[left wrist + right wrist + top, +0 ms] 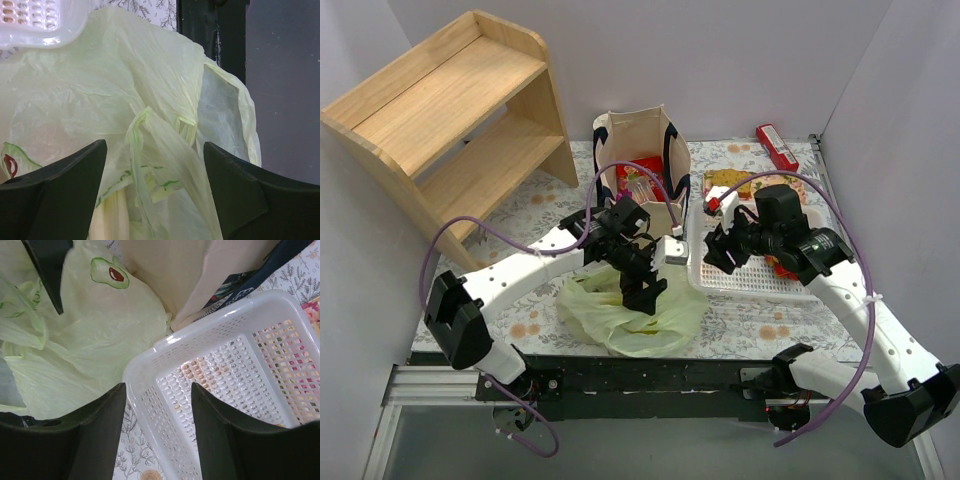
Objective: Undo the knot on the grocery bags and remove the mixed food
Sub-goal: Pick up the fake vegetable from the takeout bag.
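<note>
Left gripper (pixel 154 150): jaws apart, directly above the pale green plastic bag (pixel 670 320) at the near edge of the table (pixel 760 325). Twisted handle (pixel 139 125) lies between them, crosswise to closing. Right gripper (pixel 159 390) is also spread and farther off, over the white slotted basket (pixel 165 342).

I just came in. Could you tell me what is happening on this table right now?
Two robot arms are working on grocery bags. The left arm holds its jaws open over the pale green plastic bag, with the bag's twisted handles between them and nothing gripped. The right arm holds its jaws open over the corner of the white basket nearest that bag. The canvas tote stands upright behind, with red items inside.
</note>
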Tool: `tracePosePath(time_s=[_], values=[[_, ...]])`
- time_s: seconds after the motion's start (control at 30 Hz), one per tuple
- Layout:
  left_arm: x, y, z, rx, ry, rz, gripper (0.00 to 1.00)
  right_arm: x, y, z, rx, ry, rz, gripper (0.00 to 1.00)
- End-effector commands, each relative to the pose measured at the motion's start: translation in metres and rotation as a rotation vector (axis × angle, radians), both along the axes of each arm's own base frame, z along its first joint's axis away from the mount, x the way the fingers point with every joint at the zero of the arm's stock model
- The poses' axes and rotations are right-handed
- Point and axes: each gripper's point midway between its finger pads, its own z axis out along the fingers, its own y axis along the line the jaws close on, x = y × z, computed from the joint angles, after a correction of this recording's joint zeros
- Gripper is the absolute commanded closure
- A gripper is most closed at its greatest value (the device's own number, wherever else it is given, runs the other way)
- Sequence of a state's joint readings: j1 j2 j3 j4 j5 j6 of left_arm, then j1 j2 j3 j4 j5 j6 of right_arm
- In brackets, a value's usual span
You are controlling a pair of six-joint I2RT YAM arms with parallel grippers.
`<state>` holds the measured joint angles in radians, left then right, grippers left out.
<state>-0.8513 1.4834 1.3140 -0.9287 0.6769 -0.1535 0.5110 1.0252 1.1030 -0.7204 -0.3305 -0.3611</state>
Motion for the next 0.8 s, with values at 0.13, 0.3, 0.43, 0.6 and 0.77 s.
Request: tracePosePath(time_s=[0.13,0.3,0.43,0.6,0.77], values=[[0.02,-0.008,0.001,0.016,-0.093,-0.023,0.42,0.003,0.01,0.023,0.075,-0.081,0.031,0.39],[0.019,0.009,0.023,0.043,-0.175,-0.052,0.72,0.001,0.014,0.025,0.058,-0.092,0.077,0.39],[0.023,0.038,0.056,0.053,-0.351,-0.045,1.0,0.001,0.036,0.036,0.049,-0.094,0.172,0.4],[0.023,0.087,0.104,0.021,-0.522,0.069,1.0,-0.016,0.076,0.049,0.057,-0.074,0.343,0.44],[0.012,0.126,0.11,-0.001,-0.657,0.108,1.0,-0.046,0.133,0.033,0.067,-0.024,0.522,0.48]])
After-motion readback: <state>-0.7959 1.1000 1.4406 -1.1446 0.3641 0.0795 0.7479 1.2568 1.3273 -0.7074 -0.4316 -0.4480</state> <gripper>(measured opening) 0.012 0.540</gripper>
